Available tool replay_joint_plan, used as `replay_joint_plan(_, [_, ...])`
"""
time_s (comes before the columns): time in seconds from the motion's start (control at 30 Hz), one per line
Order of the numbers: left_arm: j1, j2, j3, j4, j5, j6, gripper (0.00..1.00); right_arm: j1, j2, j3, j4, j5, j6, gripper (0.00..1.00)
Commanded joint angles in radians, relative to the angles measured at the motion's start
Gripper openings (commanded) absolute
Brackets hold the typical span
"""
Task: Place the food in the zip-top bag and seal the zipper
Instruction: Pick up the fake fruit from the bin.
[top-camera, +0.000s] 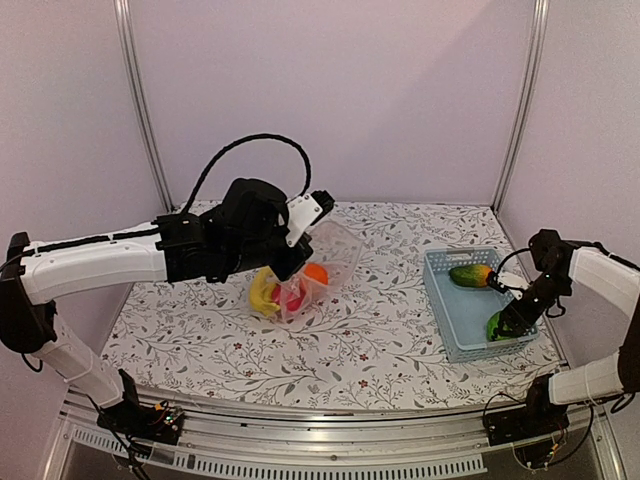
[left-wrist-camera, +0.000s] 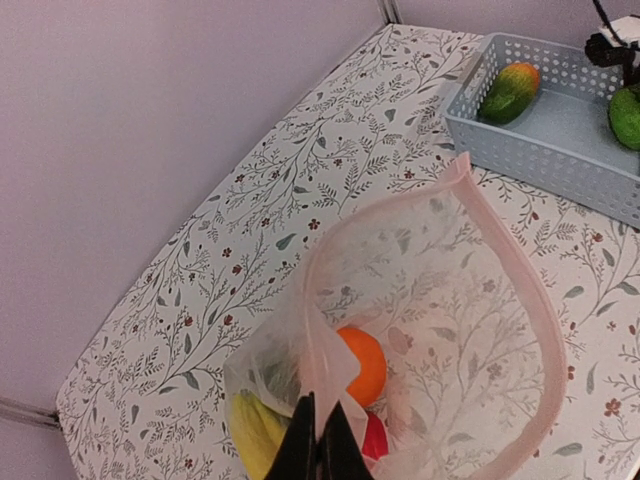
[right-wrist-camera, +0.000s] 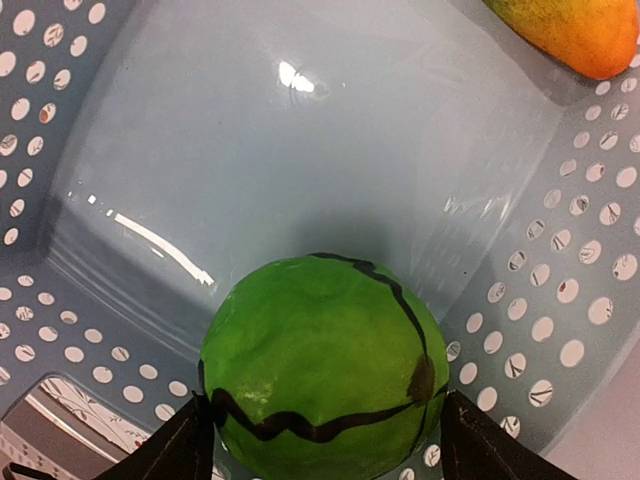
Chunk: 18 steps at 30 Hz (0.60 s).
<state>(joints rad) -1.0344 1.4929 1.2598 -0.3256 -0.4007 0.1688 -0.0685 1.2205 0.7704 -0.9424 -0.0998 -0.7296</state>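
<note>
My left gripper (top-camera: 300, 262) is shut on the near edge of the clear zip-top bag (top-camera: 330, 255) and holds its mouth open above the table. In the left wrist view the gripper (left-wrist-camera: 318, 440) pinches the plastic, and the pale pink zipper (left-wrist-camera: 522, 290) loops round the open mouth. Inside lie the orange (left-wrist-camera: 362, 362), yellow bananas (left-wrist-camera: 255, 435) and red apple (left-wrist-camera: 372, 437). My right gripper (top-camera: 508, 318) is down in the basket, its jaws touching both sides of the striped green ball (right-wrist-camera: 320, 360). The green-orange mango (top-camera: 470, 275) lies at the basket's far end.
The light blue lattice basket (top-camera: 445, 300) stands at the right of the flowered table (top-camera: 380, 330). Its perforated walls (right-wrist-camera: 560, 290) close in round my right gripper. Pale walls and metal posts (top-camera: 140, 100) bound the back and sides.
</note>
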Motion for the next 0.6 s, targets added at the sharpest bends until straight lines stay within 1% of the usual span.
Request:
replay_joint_plan(0.0, [-0.014,0.010,-0.014,0.025,-0.004,0.009,0.00,-0.001,0.037,-0.037,0.016,-0.010,0.010,0.77])
replay_joint_plan(0.27, [-0.013,0.015,-0.014,0.023,-0.007,0.011,0.00,0.005,0.047,-0.036,0.026,-0.027,0.021,0.79])
replay_joint_plan(0.4, [-0.014,0.013,-0.014,0.024,-0.009,0.009,0.00,0.026,0.053,-0.037,0.031,-0.031,0.031,0.83])
replay_joint_plan(0.57, [-0.013,0.009,-0.014,0.023,-0.006,0.010,0.00,0.052,0.054,-0.013,0.042,-0.039,0.062,0.75])
